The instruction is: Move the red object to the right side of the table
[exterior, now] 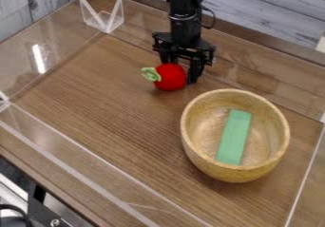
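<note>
gripper [185, 71] is part open, fingers straddling the red object [170, 77] at its right edge, no squeeze visible. looks like a release, or a grasp not yet made; can't tell which. fruit sits on the table [102, 126], back centre, green stem pointing left, near the bowl [235, 134] with the green block [237, 136] in it. arm comes straight down, wrist vertical, fingertips at table level.

Open desk [89, 107] across left and near side. Blocked at right by wooden bowl [203, 141]; hemmed all round by low clear walls [51, 174].
</note>
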Robot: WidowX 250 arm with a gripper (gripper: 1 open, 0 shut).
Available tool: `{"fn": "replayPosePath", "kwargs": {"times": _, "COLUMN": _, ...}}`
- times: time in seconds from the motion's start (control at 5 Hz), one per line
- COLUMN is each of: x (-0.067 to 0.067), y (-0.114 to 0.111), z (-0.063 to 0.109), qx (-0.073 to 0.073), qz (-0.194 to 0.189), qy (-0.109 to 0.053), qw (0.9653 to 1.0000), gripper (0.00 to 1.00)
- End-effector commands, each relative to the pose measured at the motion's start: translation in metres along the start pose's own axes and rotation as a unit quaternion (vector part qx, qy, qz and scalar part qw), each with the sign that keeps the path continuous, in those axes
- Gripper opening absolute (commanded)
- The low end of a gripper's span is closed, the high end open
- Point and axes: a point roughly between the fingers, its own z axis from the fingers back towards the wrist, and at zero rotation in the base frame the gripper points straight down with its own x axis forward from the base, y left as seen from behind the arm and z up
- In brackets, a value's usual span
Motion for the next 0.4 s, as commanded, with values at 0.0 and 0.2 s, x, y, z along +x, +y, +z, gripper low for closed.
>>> {"fn": "replayPosePath", "kwargs": {"times": 0.0, "x": 0.006, "y": -0.022, "z": 0.036, "qx": 0.002, "qz": -0.003, "qy": -0.031, "qw": 0.9995, "gripper": 0.00}}
{"fn": "replayPosePath", "kwargs": {"times": 0.2, "x": 0.011, "y": -0.055, "z": 0.063, "qx": 0.006, "qz": -0.022, "qy": -0.050, "qw": 0.9985, "gripper": 0.00}}
